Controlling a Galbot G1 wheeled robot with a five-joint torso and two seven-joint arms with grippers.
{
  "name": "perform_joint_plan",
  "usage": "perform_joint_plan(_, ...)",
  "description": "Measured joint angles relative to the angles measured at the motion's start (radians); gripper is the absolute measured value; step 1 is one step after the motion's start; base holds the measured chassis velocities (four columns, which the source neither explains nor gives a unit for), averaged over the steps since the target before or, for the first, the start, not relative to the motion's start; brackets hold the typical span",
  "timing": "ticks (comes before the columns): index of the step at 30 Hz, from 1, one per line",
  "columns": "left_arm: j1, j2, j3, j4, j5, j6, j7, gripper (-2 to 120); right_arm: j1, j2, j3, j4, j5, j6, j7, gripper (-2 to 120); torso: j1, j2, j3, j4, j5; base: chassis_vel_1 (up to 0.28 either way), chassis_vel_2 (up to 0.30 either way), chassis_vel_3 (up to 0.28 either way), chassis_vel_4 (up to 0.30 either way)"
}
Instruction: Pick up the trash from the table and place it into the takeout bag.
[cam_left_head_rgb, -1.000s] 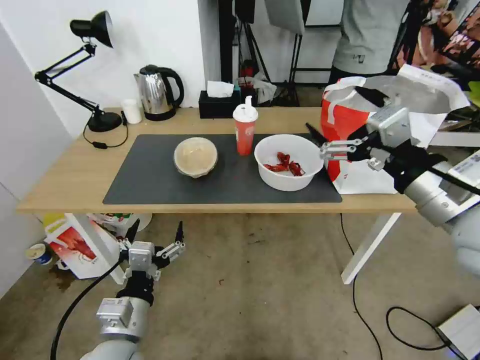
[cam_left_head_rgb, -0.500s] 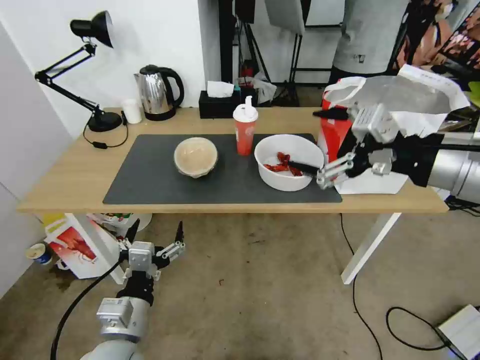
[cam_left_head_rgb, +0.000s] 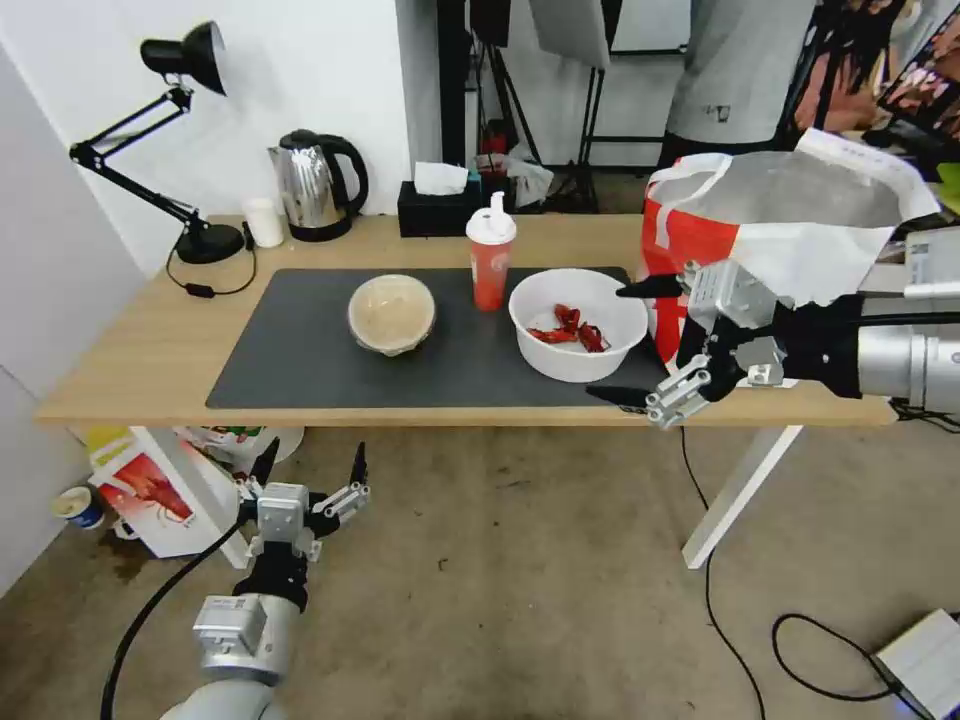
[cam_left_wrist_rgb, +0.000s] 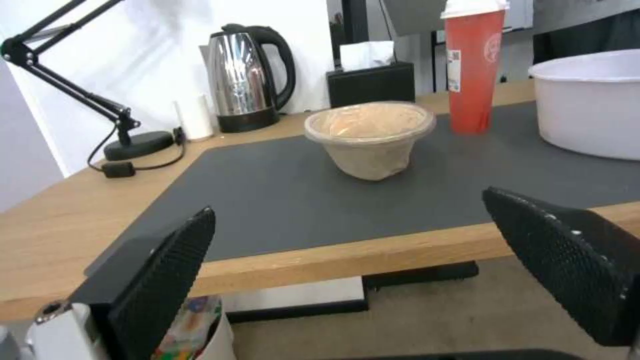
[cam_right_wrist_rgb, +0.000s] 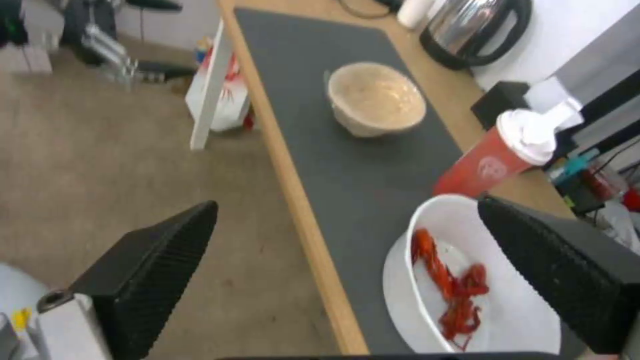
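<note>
Head view, R hand (cam_left_head_rgb: 632, 342) agape beside crayfish bowl (cam_left_head_rgb: 578, 323)

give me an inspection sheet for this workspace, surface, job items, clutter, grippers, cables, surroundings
Surface: wood table with dark mat.
Job's things: beige bowl, red cup, white bowl with shells on the mat; takeout bag open at the right end.
Clutter: lamp, kettle, tissue box, small white cup.
Grippers: right gripper open beside the white bowl; left gripper open, low before the table.
Cables: lamp cord; floor cable.
Surroundings: smaller bag under the table.
</note>
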Motion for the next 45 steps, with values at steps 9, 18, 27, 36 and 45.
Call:
perform_joint_plan(9, 0.000, 0.000, 0.000, 0.000, 0.000, 0.000, 0.000, 100, -0.248, -0.192, 0.312, -0.097, 0.060, -0.002, -0.047, 100, 0.000, 0.000, 0.000, 0.0002, -0.0012, 0.000, 0.000, 0.000, 0.000)
perform_joint_plan(18, 0.000, 0.000, 0.000, 0.000, 0.000, 0.000, 0.000, 100, -0.455, -0.348, 0.538, -0.201, 0.121, -0.028, -0.065, 100, 0.000, 0.000, 0.000, 0.0003, -0.0006, 0.000, 0.000, 0.000, 0.000)
perform_joint_plan(27, 0.000, 0.000, 0.000, 0.000, 0.000, 0.000, 0.000, 100, -0.529, -0.421, 0.613, -0.273, 0.164, -0.047, -0.091, 100, 0.000, 0.000, 0.000, 0.0003, -0.0007, 0.000, 0.000, 0.000, 0.000)
perform_joint_plan(36, 0.000, 0.000, 0.000, 0.000, 0.000, 0.000, 0.000, 100, -0.561, -0.469, 0.591, -0.333, 0.160, 0.051, -0.144, 100, 0.000, 0.000, 0.000, 0.0000, -0.0006, 0.000, 0.000, 0.000, 0.000)
perform_joint_plan(45, 0.000, 0.000, 0.000, 0.000, 0.000, 0.000, 0.000, 100, -0.582, -0.499, 0.592, -0.378, 0.157, 0.048, -0.205, 100, 0.000, 0.000, 0.000, 0.0002, -0.0007, 0.000, 0.000, 0.000, 0.000)
